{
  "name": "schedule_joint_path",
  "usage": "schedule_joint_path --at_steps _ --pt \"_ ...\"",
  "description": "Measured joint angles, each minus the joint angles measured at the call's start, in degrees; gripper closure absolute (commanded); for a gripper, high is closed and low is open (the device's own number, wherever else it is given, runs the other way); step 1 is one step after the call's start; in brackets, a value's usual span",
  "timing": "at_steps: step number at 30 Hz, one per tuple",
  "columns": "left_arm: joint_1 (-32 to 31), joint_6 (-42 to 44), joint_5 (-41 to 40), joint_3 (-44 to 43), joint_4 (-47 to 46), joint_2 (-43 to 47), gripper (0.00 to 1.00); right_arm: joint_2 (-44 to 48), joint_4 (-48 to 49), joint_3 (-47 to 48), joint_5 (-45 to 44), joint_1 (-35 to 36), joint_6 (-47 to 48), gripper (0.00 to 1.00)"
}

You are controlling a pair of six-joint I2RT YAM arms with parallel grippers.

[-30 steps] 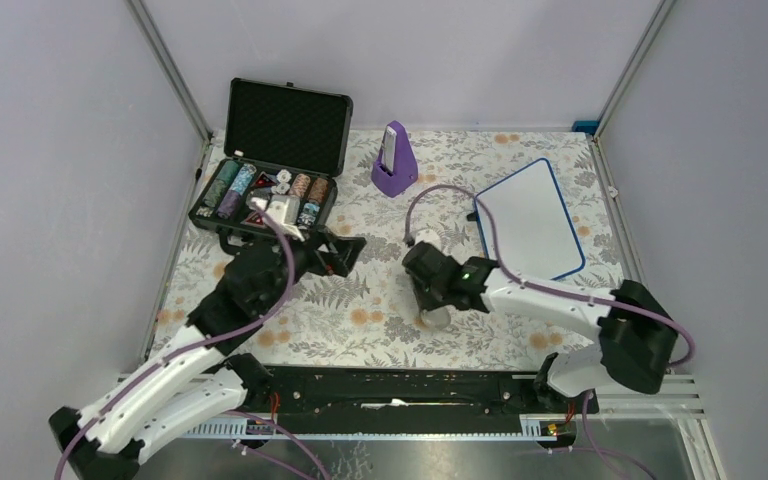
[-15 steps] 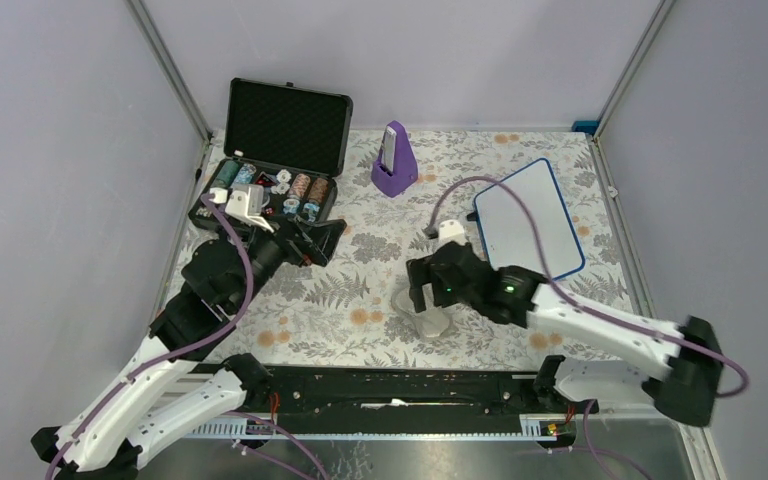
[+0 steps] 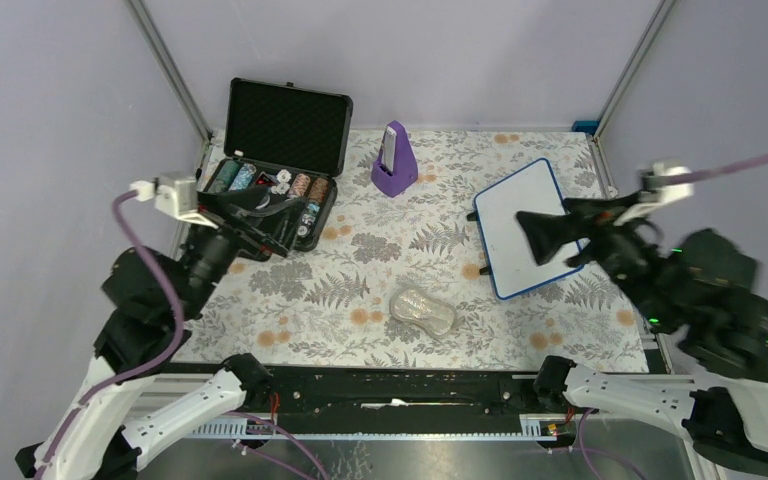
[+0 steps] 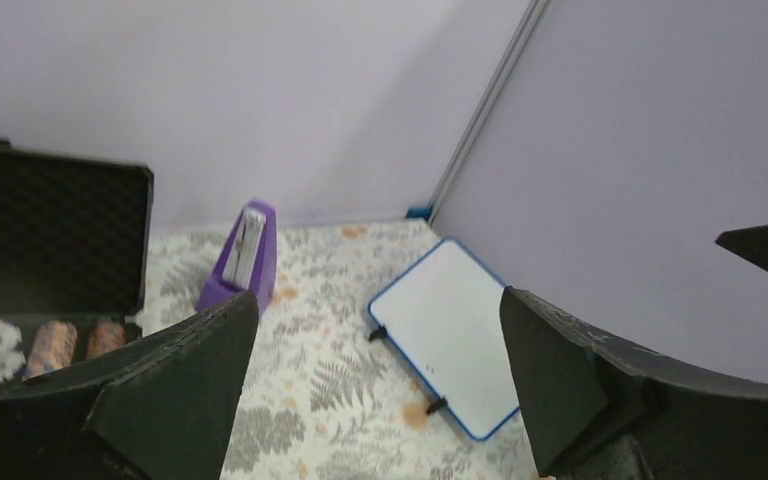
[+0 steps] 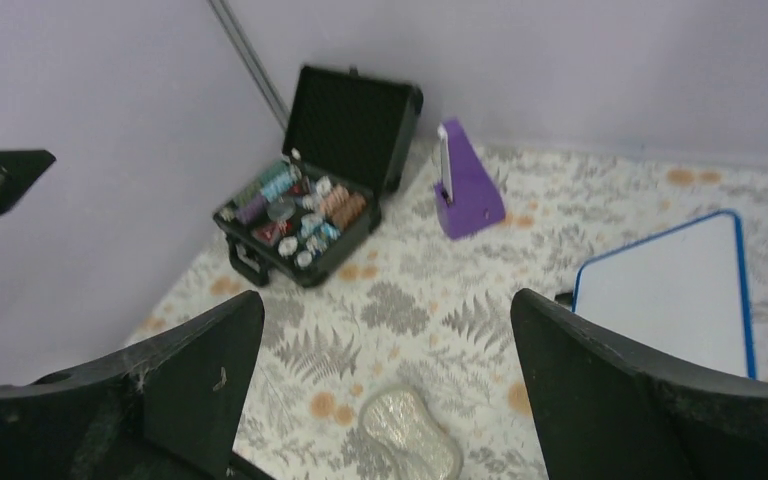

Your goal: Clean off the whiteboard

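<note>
As the left arm had risen and swung back toward its own side, the left pincer [image 3: 285, 225] hung high beside the open black case [image 3: 285, 130], its jaws wide apart with nothing between them, as they had been a second before. It had left the low spot over the flowered counter [image 3: 360, 270] where it had hovered by the case.

In the middle, the pale cloth pad [image 3: 423, 311] lay loose on the counter with no finger on it; a second earlier the right pincer had been clamped down on it there.

Right of the pad and apart from it, the whiteboard [image 3: 525, 190] lay flat near the right wall, in much the same place, its blue-rimmed face showing no writing in any view.

Farthest right, the right pincer [image 3: 548, 222] had let go, spread its jaws fully and lifted well clear, so that from above it hung over the board without touching it.

With the wiper dropped, the board blank and both arms pulling back, the erasing looked finished.
</note>
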State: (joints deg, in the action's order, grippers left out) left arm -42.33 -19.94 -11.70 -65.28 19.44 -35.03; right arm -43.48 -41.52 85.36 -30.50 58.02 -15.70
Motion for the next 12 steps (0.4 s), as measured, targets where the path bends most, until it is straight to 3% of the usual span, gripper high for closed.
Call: schedule_joint_path --at_steps 6,12 --pt "0.0 3.8 -1.2 -7.6 -0.3 0.7 0.01 1.7 -1.5 11.3 -1.4 0.0 4.6 0.0" --pt "0.0 5.8 -2.3 -11.1 -1.6 2.2 0.01 4.0 -0.1 10.5 -2.1 0.0 6.9 0.0"
